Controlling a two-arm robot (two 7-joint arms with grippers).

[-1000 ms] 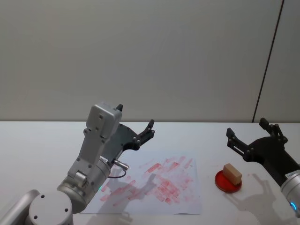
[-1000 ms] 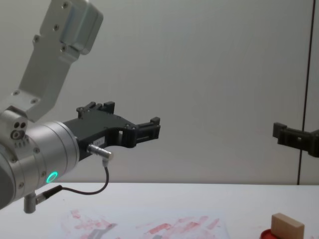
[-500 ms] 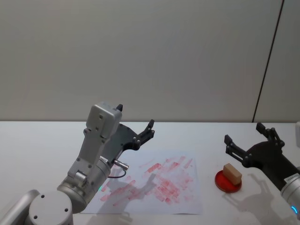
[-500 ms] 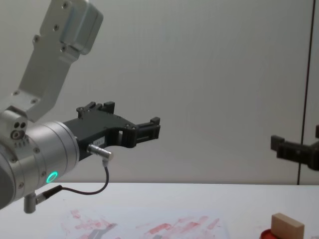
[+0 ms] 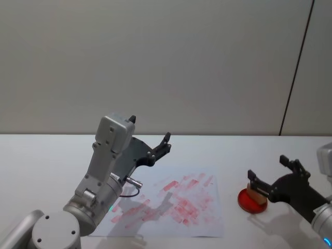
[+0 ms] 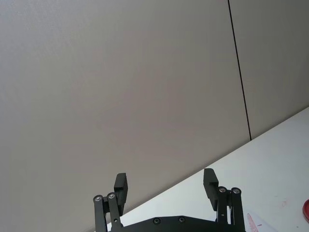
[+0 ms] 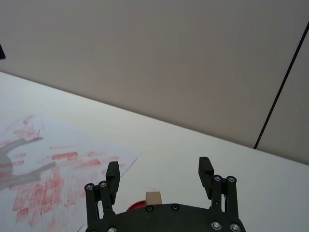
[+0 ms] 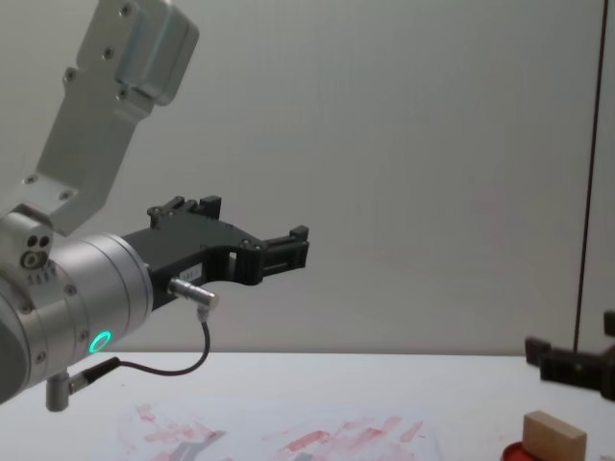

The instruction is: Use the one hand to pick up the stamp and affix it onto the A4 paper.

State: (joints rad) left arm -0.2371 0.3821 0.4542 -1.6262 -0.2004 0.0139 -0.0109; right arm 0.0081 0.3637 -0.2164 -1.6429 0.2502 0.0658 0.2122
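Lower than half a second ago hangs the right gripper [image 5: 268,167]; the left gripper [image 5: 150,128] kept its place, raised over the A4 paper [image 5: 176,205], fingers apart. The stamp [image 8: 554,437] sits on the red ink pad [image 5: 252,203], just below the right gripper, in line with the gap between its spread fingers. This arm is far nearer.

Right black ribbed two-fingered gripper [image 5: 267,167], pale grey wrist: low, fingers spread. Left black gripper [image 5: 150,129], silver cylinder wrist: raised, fingers spread.
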